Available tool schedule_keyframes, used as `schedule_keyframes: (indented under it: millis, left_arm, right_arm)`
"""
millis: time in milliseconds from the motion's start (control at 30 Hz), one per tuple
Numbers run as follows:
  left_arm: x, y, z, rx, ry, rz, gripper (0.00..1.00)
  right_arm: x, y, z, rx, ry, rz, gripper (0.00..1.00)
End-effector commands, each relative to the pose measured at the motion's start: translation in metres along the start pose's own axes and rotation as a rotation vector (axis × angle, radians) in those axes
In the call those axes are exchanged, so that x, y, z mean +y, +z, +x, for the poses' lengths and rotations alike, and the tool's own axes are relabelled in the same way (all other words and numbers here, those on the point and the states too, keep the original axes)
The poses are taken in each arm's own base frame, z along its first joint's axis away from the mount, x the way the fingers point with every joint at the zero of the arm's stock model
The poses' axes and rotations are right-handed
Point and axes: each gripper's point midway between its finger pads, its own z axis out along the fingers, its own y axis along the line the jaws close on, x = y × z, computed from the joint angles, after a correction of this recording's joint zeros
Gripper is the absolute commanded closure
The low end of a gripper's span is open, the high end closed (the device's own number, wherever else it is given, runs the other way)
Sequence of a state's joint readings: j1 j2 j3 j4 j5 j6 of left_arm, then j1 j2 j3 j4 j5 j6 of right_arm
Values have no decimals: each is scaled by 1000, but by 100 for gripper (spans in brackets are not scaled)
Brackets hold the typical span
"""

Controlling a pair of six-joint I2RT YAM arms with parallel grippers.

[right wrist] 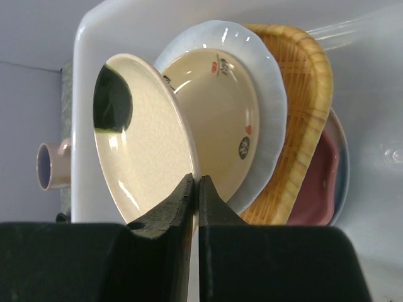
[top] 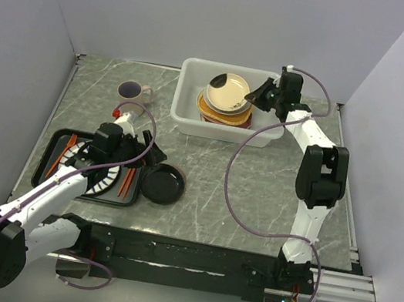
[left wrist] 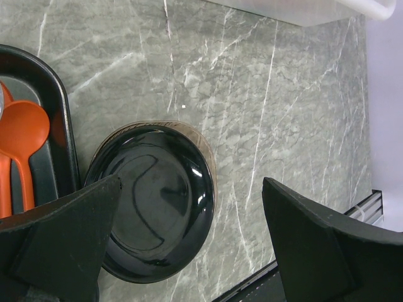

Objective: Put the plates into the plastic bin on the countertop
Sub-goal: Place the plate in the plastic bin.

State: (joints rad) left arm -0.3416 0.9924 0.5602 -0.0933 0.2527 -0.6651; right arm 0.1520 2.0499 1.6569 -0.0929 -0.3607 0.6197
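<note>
Cream round plate with a dark green patch on its glaze (right wrist: pixel 145 145) hangs tilted over the large white, slightly translucent plastic bin (top: pixel 186 101), which stands against the far edge of the grey-green marble-patterned countertop (top: pixel 259 184). The right gripper (right wrist: pixel 195 189) is clamped on this plate's rim, its two fingers pressed nearly together. From the grip, the plate reaches across toward the bin's left wall. It sits directly above the stack already inside: a cream plate on a larger pale blue plate (right wrist: pixel 271 119), an orange woven-look squarish plate (right wrist: pixel 308 126) and a pink plate (right wrist: pixel 318 189) at the bottom. My judgement is that the coming move is a set-down. It turns on the fact that the held plate leans on edge while the stack beneath lies flat, so the rim needs to drop and level before the fingers part.

One glossy dark brown-black round plate (top: pixel 162 185) remains outside the bin. It lies flat on the countertop toward the near edge, touching or overlapping the right rim of the flat black tray (top: pixel 51 152). The left gripper (left wrist: pixel 192 189) hovers over it with fingers spread wide and holding nothing. The plate sits off-centre toward one finger. The left arm is plainly the nearer one to it.
</note>
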Motion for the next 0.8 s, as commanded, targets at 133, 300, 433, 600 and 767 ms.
schedule_keyframes:
  millis: [133,300,433,600,767]
  left_arm:
    - [-5,0,-14,-40,32,10,1]
    - [-6,0,-15,-39,33,9,1]
    - [-5,0,-15,-41,34,7,1]
    - [-6,0,-15,-41,34,7,1]
    - [-6,-1,-15,-43,32,9,1]
  right_arm:
    - [12,8,-25,-46,-4,-51,100]
    - [4,17,-23,-37,6,-28,98]
    - [-2,23,-22,-24,6,-9,74]
    - [-7,15,-27,-70,-6,30,33]
    - [17,-30,-49,-229,-35,-15,12]
